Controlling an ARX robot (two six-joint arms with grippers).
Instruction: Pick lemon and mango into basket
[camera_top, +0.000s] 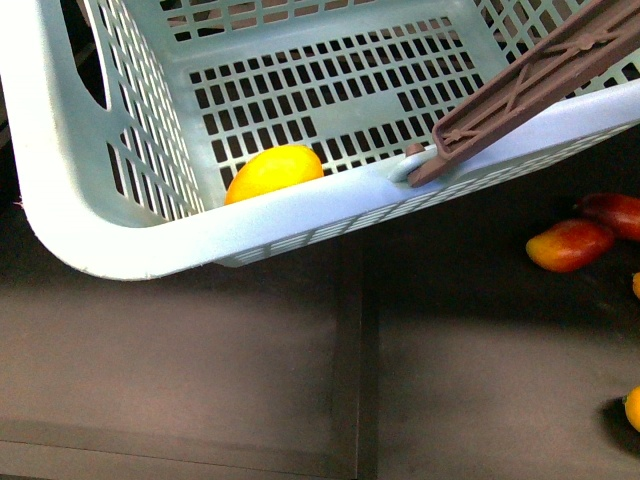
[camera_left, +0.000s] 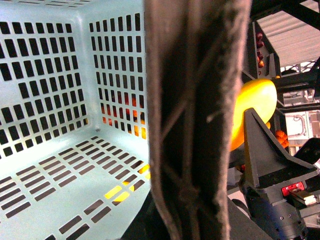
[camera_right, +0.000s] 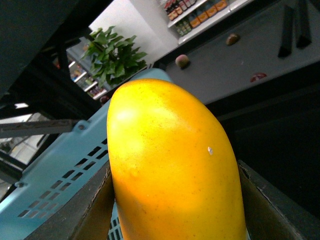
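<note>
The light aqua basket (camera_top: 120, 250) hangs tilted close to the front camera. My left gripper (camera_left: 194, 217) is shut on its brown handle (camera_left: 195, 115), which hides the fingers. My right gripper (camera_right: 175, 220) is shut on the lemon (camera_right: 170, 160), a smooth yellow oval, right beside the basket's slotted wall (camera_right: 55, 170). In the left wrist view the lemon (camera_left: 256, 107) shows past the handle, with a dark finger (camera_left: 265, 150) against it. A yellow oval fruit (camera_top: 272, 172) shows just over the basket's near rim; I cannot tell whether it is that lemon. Two red-and-yellow mangoes (camera_top: 568, 245) lie on the dark table at right.
The handle (camera_top: 540, 80) crosses the upper right of the front view. Another yellow fruit (camera_top: 633, 408) sits at the right edge of the dark table (camera_top: 200, 370). A green plant (camera_right: 115, 57) and shelves (camera_right: 200, 12) stand in the background.
</note>
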